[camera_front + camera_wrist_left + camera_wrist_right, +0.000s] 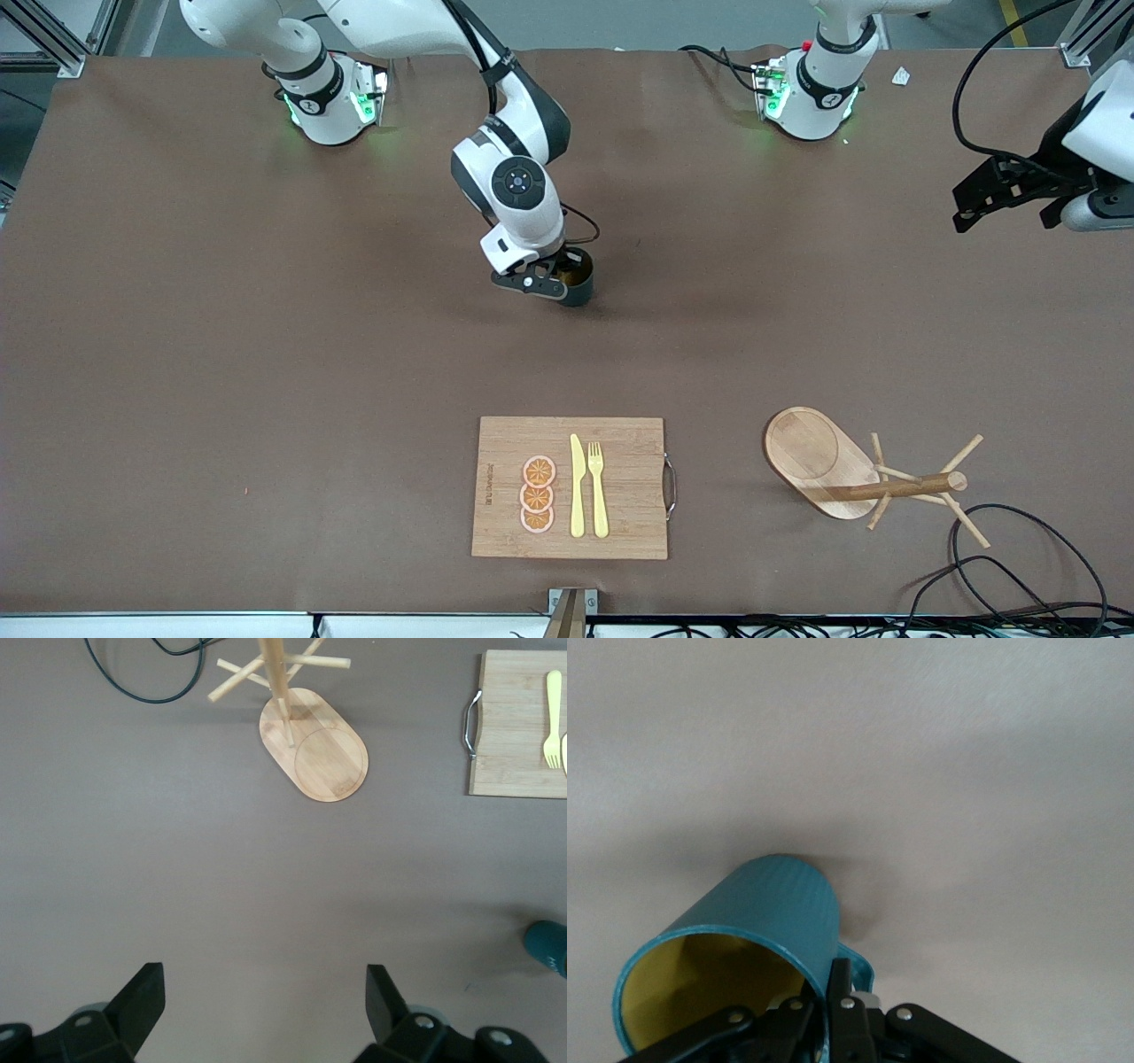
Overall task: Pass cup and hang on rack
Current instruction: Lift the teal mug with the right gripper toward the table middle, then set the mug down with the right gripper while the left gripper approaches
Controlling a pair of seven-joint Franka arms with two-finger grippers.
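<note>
The dark teal cup [582,282] with its yellow inside is at the middle of the table, held by my right gripper [551,282]. In the right wrist view the cup [757,908] is tilted, and my right gripper [826,1003] is shut on its rim beside the loop handle, one finger inside and one outside. I cannot tell whether the cup touches the table. The bamboo rack [819,456] stands near the front camera toward the left arm's end, and it also shows in the left wrist view [319,749]. My left gripper [1001,208] hangs open and empty over that end of the table [266,983]. The cup's edge shows in the left wrist view [547,946].
A rectangular wooden cutting board [629,523] with orange slices [538,493], a yellow knife and a fork [598,487] lies near the front edge, beside the rack. Black cable [1019,549] loops on the table next to the rack's pegs.
</note>
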